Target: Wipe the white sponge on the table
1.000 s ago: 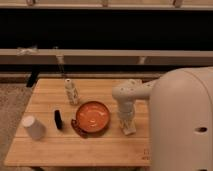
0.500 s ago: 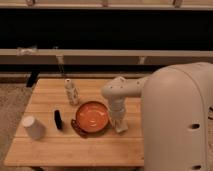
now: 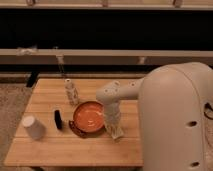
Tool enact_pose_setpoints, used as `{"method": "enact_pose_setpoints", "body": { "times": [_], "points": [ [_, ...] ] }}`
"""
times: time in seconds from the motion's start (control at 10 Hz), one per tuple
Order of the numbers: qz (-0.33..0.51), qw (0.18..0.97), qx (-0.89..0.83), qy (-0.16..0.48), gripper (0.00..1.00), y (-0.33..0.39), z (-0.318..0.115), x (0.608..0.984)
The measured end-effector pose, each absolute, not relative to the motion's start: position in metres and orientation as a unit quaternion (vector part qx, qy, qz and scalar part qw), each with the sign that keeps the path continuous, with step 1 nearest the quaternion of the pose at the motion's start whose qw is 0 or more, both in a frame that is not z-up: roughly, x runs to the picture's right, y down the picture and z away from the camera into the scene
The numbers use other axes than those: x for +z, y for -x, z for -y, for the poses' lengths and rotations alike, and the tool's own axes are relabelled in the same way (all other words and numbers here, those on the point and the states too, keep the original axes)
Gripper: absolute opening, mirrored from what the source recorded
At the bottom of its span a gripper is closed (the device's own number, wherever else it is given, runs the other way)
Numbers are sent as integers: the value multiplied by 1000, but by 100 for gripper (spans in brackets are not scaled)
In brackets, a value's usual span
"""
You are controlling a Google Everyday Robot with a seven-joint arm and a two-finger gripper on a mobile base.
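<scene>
The light-brown plank table (image 3: 60, 147) fills the lower left of the camera view. My arm reaches in from the right and bends down just right of the orange bowl (image 3: 89, 116). My gripper (image 3: 115, 128) points down at the table top, close to the bowl's right rim. A small pale beige block, which looks like the white sponge (image 3: 117, 133), sits at the gripper's tip against the table. The gripper covers most of it.
An upturned white cup (image 3: 33, 127) stands near the table's left front. A small black object (image 3: 58, 119) lies left of the bowl. A patterned white bottle (image 3: 72, 91) stands behind the bowl. My large white body (image 3: 175, 125) blocks the table's right side.
My arm and gripper have moved left along the table, from well right of the orange bowl to right beside its rim. The bowl has shifted slightly left.
</scene>
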State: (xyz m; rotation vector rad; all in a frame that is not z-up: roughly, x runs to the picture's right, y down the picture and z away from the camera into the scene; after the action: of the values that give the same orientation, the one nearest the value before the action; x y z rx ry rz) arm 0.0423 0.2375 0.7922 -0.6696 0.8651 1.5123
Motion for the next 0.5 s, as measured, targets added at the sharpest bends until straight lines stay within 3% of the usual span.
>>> {"method": "enact_pose_setpoints", "body": {
  "times": [0.5],
  "points": [
    [-403,544,677,287,0,-108,-273,769]
  ]
}}
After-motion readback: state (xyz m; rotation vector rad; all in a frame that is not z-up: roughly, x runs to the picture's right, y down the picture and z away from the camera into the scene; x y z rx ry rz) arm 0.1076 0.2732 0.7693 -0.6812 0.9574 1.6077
